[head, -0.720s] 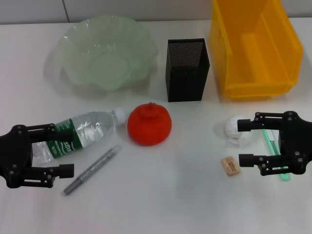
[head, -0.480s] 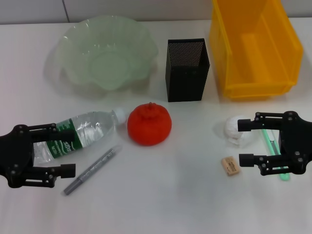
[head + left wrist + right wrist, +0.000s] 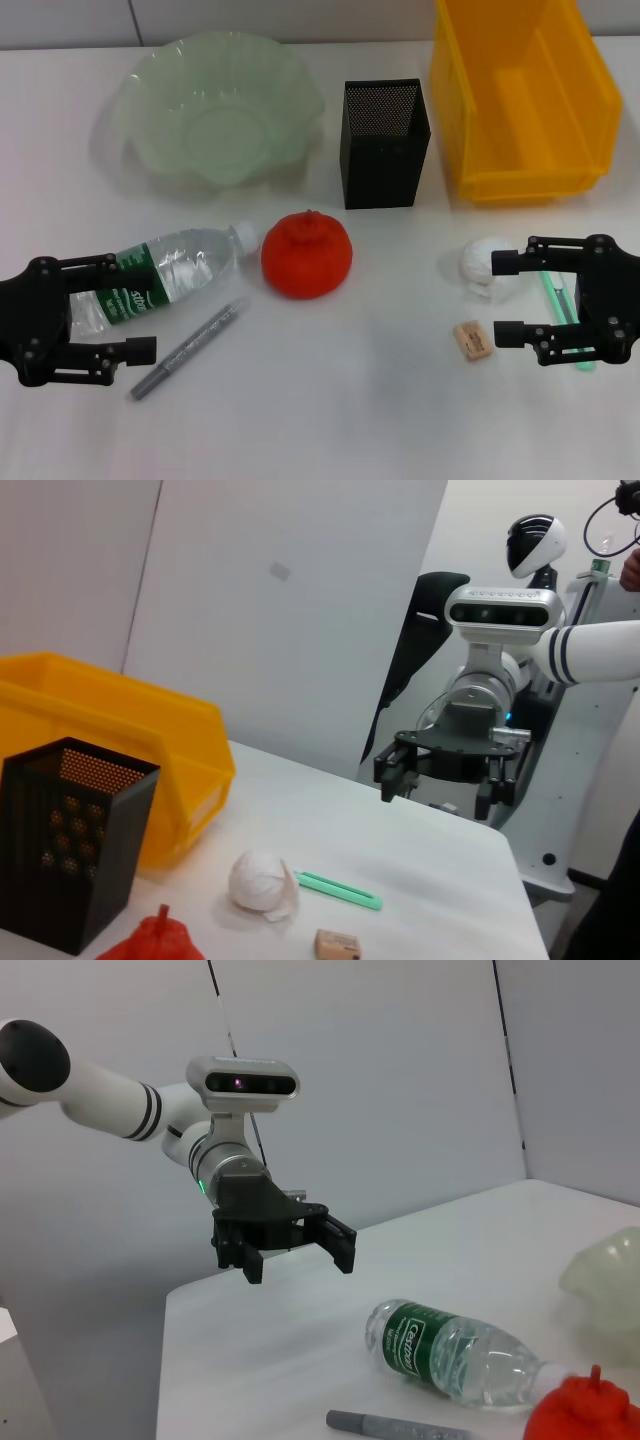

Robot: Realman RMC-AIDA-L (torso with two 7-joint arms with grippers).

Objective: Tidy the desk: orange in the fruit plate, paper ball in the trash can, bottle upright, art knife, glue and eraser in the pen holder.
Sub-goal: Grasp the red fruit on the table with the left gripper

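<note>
Orange [image 3: 306,255] sits mid-worktop [image 3: 350,400], bottle [image 3: 160,278] lying beside it, nothing sorted yet. Our left tool [image 3: 140,305] hangs spread wide at the bottle's base. Our right tool [image 3: 503,297], equally wide, flanks paper ball [image 3: 487,267] and eraser [image 3: 472,339], likely choosing one.

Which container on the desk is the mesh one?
The black pen holder, between the pale green fruit plate and the yellow bin; those two have solid walls.

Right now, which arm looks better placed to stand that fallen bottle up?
The left. Its open tool sits at the lying bottle; the right tool is across the table by the paper ball.
</note>
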